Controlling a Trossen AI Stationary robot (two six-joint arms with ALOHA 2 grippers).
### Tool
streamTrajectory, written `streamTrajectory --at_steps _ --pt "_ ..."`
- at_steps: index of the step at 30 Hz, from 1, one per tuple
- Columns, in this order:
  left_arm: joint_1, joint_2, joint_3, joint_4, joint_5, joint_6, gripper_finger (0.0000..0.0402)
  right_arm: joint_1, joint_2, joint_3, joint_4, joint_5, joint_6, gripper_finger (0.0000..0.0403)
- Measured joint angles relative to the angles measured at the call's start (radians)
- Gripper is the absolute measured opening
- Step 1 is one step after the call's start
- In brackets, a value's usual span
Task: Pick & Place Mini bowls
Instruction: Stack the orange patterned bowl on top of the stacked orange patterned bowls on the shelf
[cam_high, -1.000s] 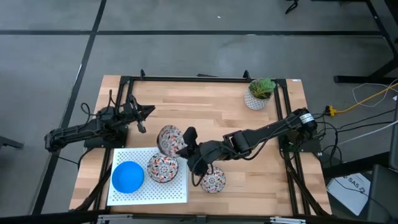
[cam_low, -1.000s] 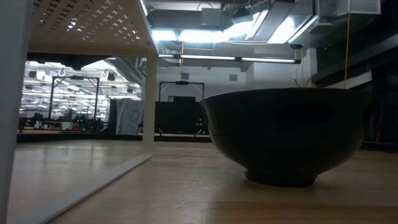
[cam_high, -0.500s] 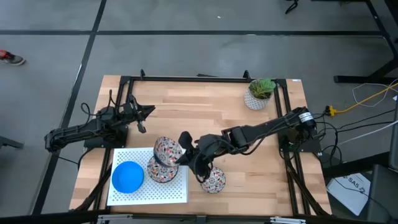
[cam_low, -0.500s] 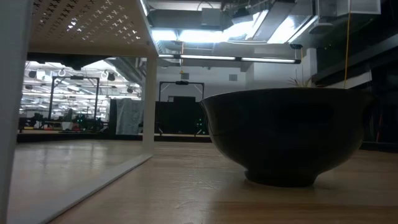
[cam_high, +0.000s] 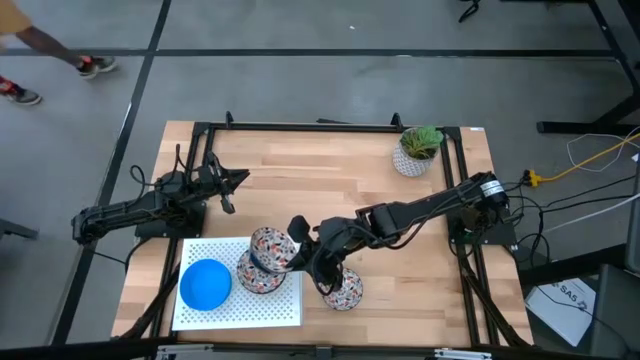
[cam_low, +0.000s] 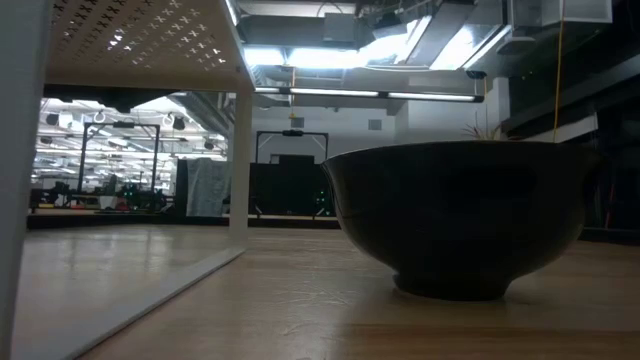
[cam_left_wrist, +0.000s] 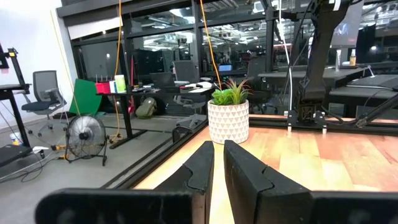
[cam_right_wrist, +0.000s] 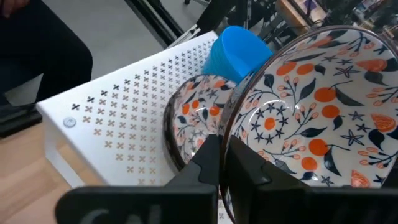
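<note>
My right gripper (cam_high: 293, 250) (cam_right_wrist: 222, 147) is shut on a floral mini bowl (cam_high: 269, 243) (cam_right_wrist: 311, 112), tipped on edge above another floral mini bowl (cam_high: 258, 274) (cam_right_wrist: 189, 127). That second bowl stands on a white perforated stand (cam_high: 240, 310) beside a blue mini bowl (cam_high: 206, 284) (cam_right_wrist: 239, 50). A third floral bowl (cam_high: 343, 291) rests on the wood just right of the stand; it shows as a dark bowl (cam_low: 460, 220) in the low view. My left gripper (cam_high: 236, 180) (cam_left_wrist: 218, 152) waits shut at the table's left, level, touching nothing. My right gripper pinches the floral bowl's rim (cam_right_wrist: 231, 127), one finger inside the bowl and one outside. The fingers reach in from the table's right, slanting down. The bowl stands tipped on edge with its hollow toward the wrist camera; whether it touches the bowl beneath, I cannot tell.
A white pot with a green plant (cam_high: 415, 150) (cam_left_wrist: 229, 118) stands at the far right corner. The stand (cam_low: 150, 40) is raised on legs at the near left. Black frame rails (cam_high: 300, 126) run along the table's edges. Bare wood lies across the middle and far side.
My right gripper has swung its wrist toward the table's near edge and tipped downward, staying shut. The floral bowl it holds has moved from beside the stand's far edge to over the floral bowl on the stand, turning further onto its edge.
</note>
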Motion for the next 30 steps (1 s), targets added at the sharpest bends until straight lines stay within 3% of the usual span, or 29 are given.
streamTrajectory --at_steps 30 --pt "0.0 0.0 0.0 0.0 0.0 0.0 0.0031 -0.003 0.032 -0.003 0.021 -0.042 0.028 0.0022"
